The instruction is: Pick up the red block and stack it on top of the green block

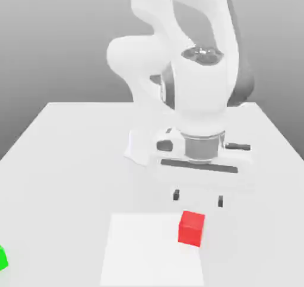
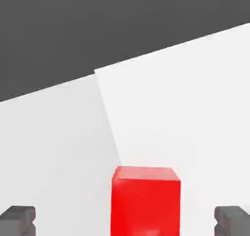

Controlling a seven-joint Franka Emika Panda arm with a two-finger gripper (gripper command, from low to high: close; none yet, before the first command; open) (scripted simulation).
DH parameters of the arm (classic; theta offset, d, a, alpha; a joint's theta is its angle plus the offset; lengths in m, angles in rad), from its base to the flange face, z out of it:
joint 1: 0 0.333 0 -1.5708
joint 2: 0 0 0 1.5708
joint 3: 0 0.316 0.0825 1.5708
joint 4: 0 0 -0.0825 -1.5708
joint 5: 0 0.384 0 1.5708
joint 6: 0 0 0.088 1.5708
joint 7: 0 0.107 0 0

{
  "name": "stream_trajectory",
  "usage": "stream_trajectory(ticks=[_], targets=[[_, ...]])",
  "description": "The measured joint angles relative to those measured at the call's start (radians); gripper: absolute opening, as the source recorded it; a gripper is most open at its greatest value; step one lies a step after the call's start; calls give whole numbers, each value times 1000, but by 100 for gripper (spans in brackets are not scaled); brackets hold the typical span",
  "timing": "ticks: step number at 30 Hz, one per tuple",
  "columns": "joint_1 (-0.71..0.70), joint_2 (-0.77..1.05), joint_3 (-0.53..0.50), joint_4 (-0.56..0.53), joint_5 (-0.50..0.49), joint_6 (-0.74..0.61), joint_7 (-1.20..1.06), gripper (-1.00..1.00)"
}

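Bright, even, soft light throughout, with no glare and no hard shadows. Faintly lighter square patch on the white table point(image 1: 71, 155) around the red block point(image 1: 192, 227). Grey backdrop fading darker toward the table in the exterior view. Slight softness on the white arm point(image 1: 190, 72). Flat, matte shading on the block faces in the hand view.
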Motion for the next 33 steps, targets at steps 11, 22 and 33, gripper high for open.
stream_trajectory(ticks=[11, 22, 33], targets=[[30, 189, -46, 21, -70, 160, 58, -100], [-21, -13, -36, 16, -2, -38, -31, -100], [-285, 106, -158, 270, 5, -179, -415, -100]])
